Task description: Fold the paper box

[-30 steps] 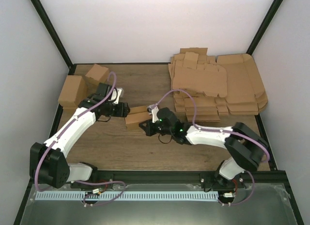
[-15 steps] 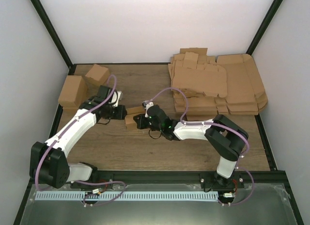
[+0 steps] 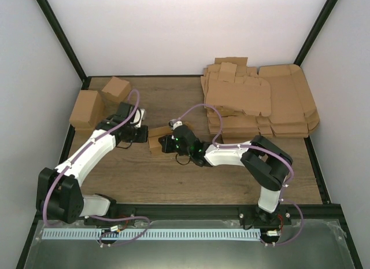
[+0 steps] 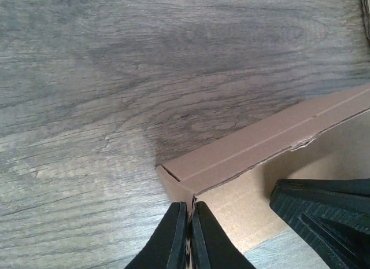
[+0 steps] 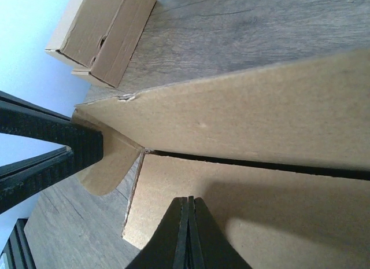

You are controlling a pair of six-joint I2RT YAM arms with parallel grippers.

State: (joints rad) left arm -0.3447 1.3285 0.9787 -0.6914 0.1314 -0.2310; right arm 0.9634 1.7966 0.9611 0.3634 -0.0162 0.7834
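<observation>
The paper box [image 3: 155, 143] is a small brown cardboard piece, partly folded, lying left of the table's centre between both grippers. My left gripper [image 3: 144, 136] is shut on the thin end wall at the box's corner [image 4: 184, 185]. Its fingertips [image 4: 189, 220] pinch the cardboard edge. My right gripper [image 3: 166, 143] is shut with nothing between its fingers. Its tips [image 5: 188, 214] rest over an inner panel of the box [image 5: 260, 107], under a raised flap. The left gripper's black fingers [image 5: 52, 147] show at the left of the right wrist view.
A big heap of flat brown cardboard sheets [image 3: 260, 104] fills the back right. Two folded brown cartons [image 3: 87, 107] [image 3: 115, 88] stand at the back left. Black frame rails run along the table's sides, and white walls close it in.
My left gripper has closed from open onto the box's end wall. The right arm has swung left, bringing its shut gripper in over the box.
</observation>
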